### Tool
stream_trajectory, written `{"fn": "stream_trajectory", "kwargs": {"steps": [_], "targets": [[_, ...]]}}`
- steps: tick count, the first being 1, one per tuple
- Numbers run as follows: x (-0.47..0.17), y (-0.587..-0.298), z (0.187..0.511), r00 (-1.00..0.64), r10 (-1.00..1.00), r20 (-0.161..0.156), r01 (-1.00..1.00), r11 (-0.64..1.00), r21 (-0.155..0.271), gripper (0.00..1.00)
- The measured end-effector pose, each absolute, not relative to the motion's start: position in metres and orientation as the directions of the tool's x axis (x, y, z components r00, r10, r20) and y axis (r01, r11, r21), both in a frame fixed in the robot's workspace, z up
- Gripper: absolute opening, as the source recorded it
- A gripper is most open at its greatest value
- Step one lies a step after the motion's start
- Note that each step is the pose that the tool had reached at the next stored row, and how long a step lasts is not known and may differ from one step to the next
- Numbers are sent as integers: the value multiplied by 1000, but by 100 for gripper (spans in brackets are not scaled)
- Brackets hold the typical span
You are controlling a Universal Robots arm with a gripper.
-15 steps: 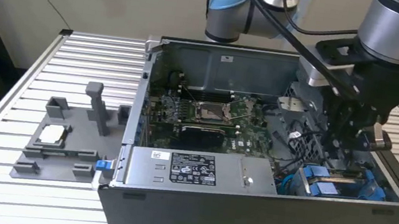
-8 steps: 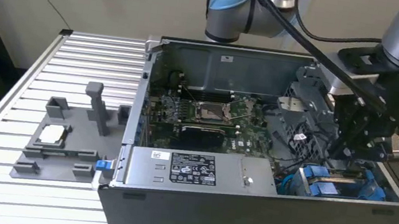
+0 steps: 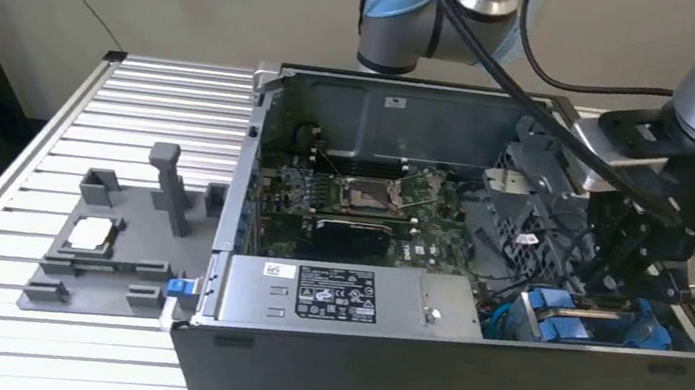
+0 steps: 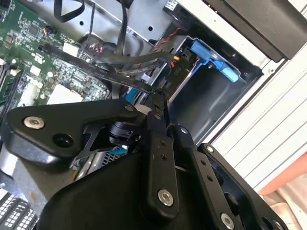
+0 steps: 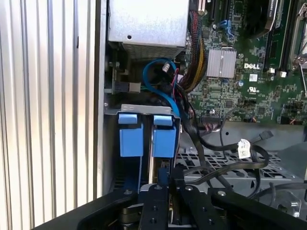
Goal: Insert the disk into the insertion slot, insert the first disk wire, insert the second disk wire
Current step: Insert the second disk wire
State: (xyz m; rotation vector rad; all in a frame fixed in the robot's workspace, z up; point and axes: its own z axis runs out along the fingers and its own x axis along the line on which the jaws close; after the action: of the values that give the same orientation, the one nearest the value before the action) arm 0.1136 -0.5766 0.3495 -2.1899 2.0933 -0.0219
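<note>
Spotting the disk (image 5: pixel 164 139) already sitting down in the insertion slot (image 5: pixel 144 109), tucked into a corner of the computer case (image 3: pixel 430 387), just inside its wall. Standing on edge there, blue tab facing the case's open side, long axis apparently running down into the case. Hanging the gripper (image 5: pixel 165 175) inside the case right beside the disk, probably for reaching its connector end. Holding the fingers narrow, seemingly pinching the end of a black disk wire (image 4: pixel 96 68). Guessing: lining that up for plugging.
</note>
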Motion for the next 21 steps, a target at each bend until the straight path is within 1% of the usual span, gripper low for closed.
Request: {"fn": "stream_trajectory", "kwargs": {"steps": [10, 21], "targets": [[116, -576, 344, -34, -997, -67, -995, 40, -91, 16], [117, -573, 341, -73, -995, -67, -993, 79, -91, 16]]}}
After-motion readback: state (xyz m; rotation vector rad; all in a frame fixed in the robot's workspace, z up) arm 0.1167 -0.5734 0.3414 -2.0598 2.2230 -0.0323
